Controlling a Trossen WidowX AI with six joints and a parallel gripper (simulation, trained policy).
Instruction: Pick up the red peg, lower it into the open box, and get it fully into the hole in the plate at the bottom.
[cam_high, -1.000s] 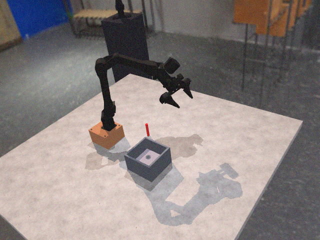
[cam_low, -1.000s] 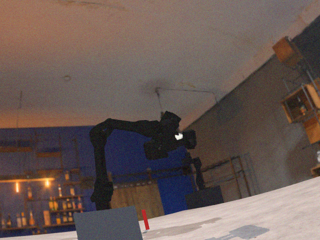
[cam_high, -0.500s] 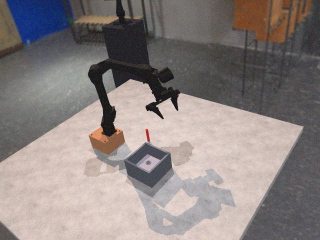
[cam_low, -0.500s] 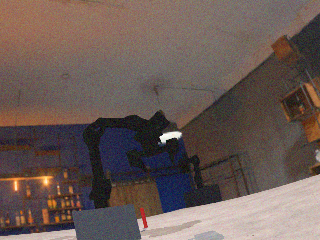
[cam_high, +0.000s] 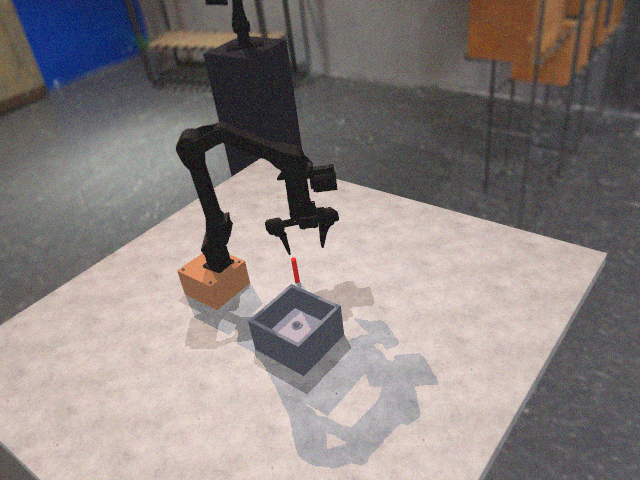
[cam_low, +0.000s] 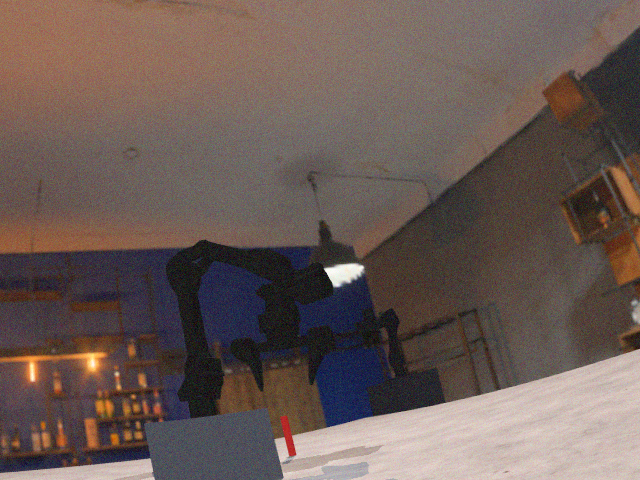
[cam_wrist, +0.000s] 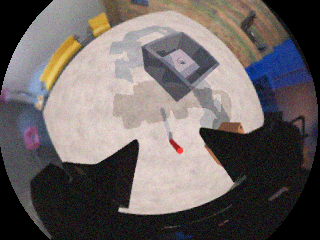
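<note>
My pincer: spread wide, nothing between my fingertips; my gripper (cam_high: 306, 250) (cam_low: 286, 387) (cam_wrist: 170, 137) points down above the table (cam_high: 465, 289) (cam_low: 491, 428) (cam_wrist: 85, 115).
Red peg: the red peg (cam_high: 295, 270) (cam_low: 288, 436) (cam_wrist: 175, 146) stands upright on the table, lower than my fingertips and apart from them; from my wrist it shows in the gap between my two fingers.
Open box: the open box (cam_high: 281, 343) (cam_low: 214, 445) (cam_wrist: 167, 75) sits near the peg, which is outside its walls.
Plate: the pale plate (cam_high: 289, 331) (cam_wrist: 175, 58) lies at the box's bottom, its hole unfilled.

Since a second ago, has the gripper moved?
Yes: it has come down, closer above the red peg, its open fingers now pointing down.
</note>
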